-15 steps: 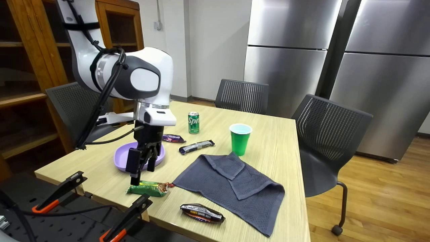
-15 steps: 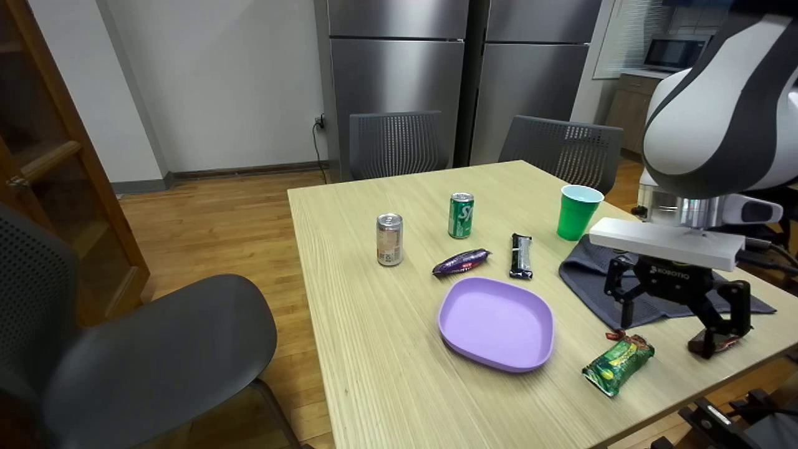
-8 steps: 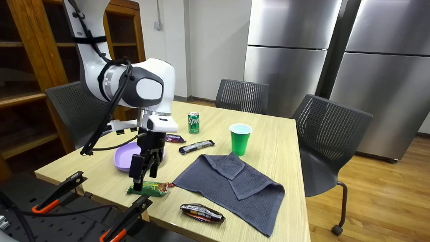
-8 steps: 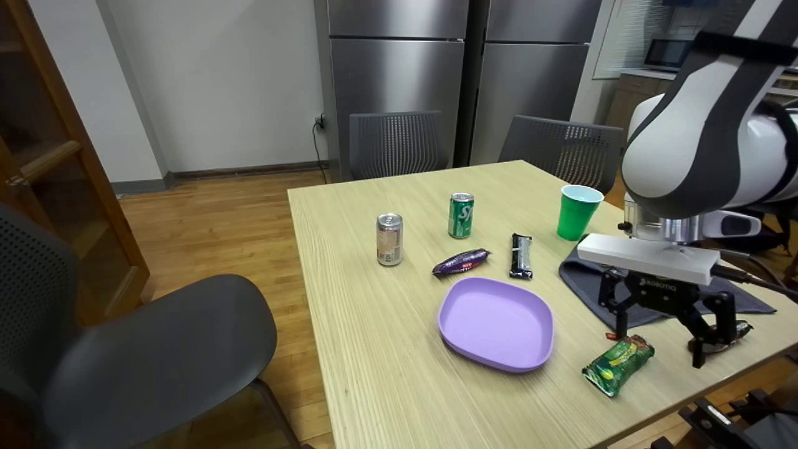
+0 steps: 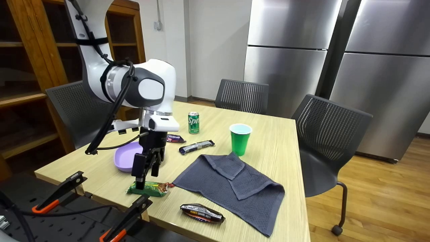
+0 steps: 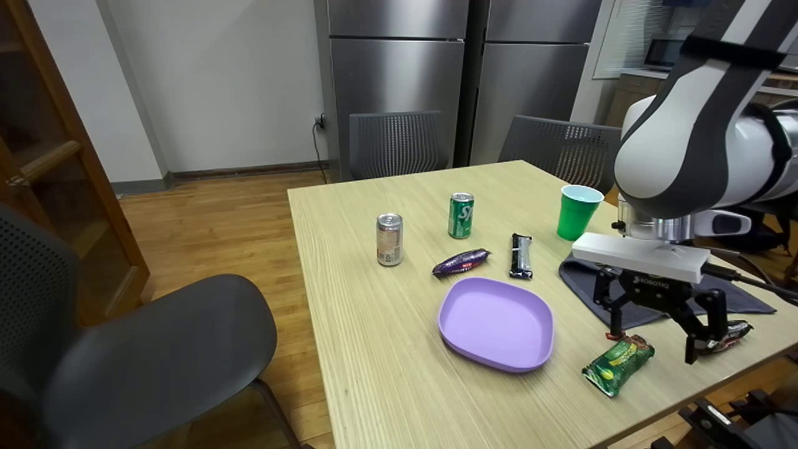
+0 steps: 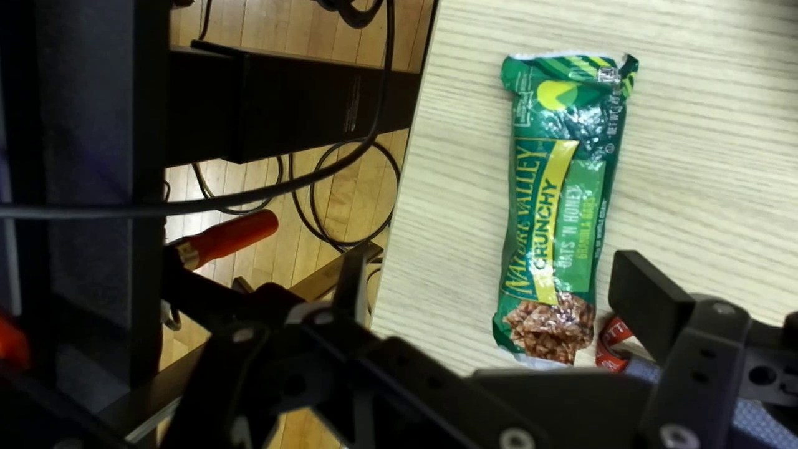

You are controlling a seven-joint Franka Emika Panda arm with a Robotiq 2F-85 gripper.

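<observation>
Looks like approach to me: gripper [image 6: 653, 348] hangs above the green granola bar [image 7: 555, 212], fingers [image 7: 648, 299] spread, nothing pinched. Bar lies flat toward the near edge of the table [image 6: 386, 349], right of the purple plate [image 6: 497, 324] in an exterior view. I'd judge next: centre, then lower.

In an exterior view, the gripper [image 5: 147, 178] partly hides the snack bar [image 5: 154, 190] and plate [image 5: 126, 158]. Its top edge crops the arm [image 5: 151, 89].
</observation>
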